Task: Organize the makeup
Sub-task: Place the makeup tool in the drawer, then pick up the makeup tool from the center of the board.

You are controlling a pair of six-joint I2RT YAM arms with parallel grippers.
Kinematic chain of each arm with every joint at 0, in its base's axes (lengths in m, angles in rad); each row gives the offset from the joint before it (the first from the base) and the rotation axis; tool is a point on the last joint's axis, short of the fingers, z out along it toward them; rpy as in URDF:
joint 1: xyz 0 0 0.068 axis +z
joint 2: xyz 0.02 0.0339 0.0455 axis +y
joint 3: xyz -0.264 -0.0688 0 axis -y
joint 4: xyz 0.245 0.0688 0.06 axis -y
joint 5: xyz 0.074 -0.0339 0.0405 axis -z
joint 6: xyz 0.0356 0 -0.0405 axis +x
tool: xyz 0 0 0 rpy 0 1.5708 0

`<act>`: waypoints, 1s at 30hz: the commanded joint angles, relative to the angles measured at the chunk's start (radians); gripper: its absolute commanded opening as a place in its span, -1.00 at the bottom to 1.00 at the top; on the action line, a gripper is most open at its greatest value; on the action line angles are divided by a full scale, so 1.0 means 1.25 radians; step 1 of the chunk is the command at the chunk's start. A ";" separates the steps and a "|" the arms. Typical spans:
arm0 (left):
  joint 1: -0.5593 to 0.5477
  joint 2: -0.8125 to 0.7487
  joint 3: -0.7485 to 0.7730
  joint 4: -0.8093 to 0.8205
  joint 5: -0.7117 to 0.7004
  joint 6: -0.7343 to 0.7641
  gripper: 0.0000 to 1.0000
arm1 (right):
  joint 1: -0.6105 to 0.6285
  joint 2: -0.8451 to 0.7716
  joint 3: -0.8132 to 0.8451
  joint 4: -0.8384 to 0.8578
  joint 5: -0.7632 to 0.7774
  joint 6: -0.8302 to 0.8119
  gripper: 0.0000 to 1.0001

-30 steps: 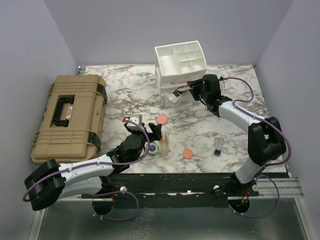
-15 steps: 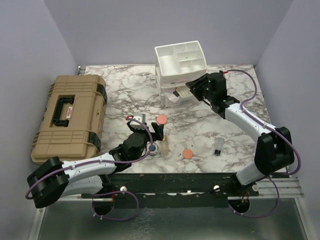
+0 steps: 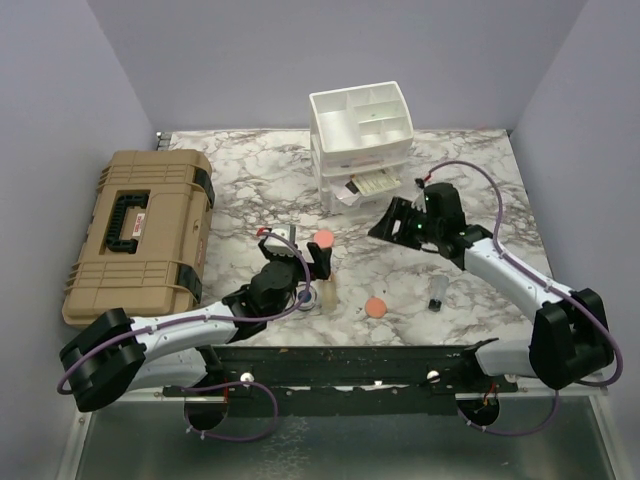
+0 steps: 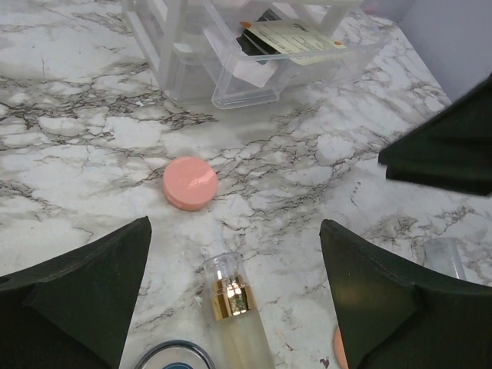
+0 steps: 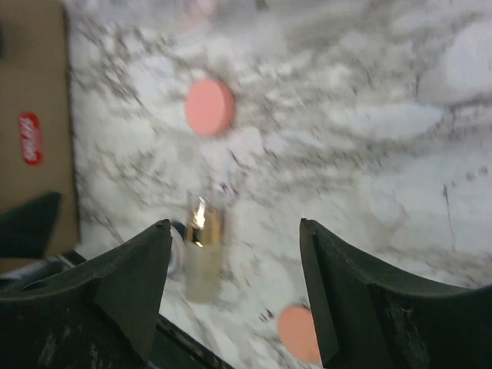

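Lying beside the left hand (untouched): gold-capped bottle.

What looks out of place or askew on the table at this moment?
The white organizer has a lower drawer standing pulled out, and a cream sachet lies slanted across its contents. A pink round puff, a second puff and a small vial sit scattered on the marble, unsorted.
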 commanded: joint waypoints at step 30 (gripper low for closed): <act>0.065 -0.039 0.016 -0.051 0.007 -0.023 0.91 | 0.353 0.114 -0.034 -0.385 0.287 -0.003 0.33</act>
